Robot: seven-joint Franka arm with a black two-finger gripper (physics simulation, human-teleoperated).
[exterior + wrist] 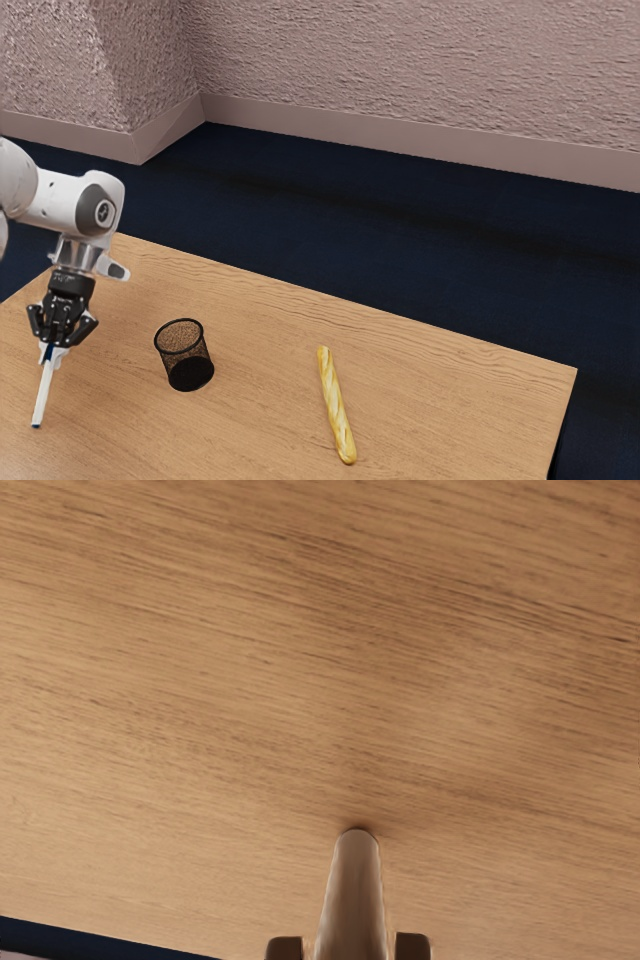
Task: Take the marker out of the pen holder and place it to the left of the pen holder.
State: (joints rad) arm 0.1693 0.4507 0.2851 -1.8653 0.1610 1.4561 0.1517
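At the exterior view's left, above the counter (pixel 260 420), the fingers (pixel 62 353) are closed around the marker (pixel 43 392), one on either side of it. They grip it near its upper end, and the rest of it hangs below them. The marker is white, with blue at its lower tip and more blue up by the grip. It stands steeply but tilted, its lower end slanting toward the exterior view's left and the near side. That end is at the counter's surface or just over it; whether the two touch, I cannot tell.

The marker is out of the pen holder (pixel 185 355), well apart from it on the exterior view's left. The pen holder is a round, black mesh cup standing upright on the counter, its mouth facing up. Farther to the exterior view's right, apart from the cup, a long golden loaf of bread (pixel 336 405) lies on the wood, its one end near and its other end far.

The white arm (pixel 60 205) reaches in from the exterior view's left. Beyond the counter's far edge are a dark blue floor (pixel 330 230) and a rough, pinkish wall (pixel 400 60).
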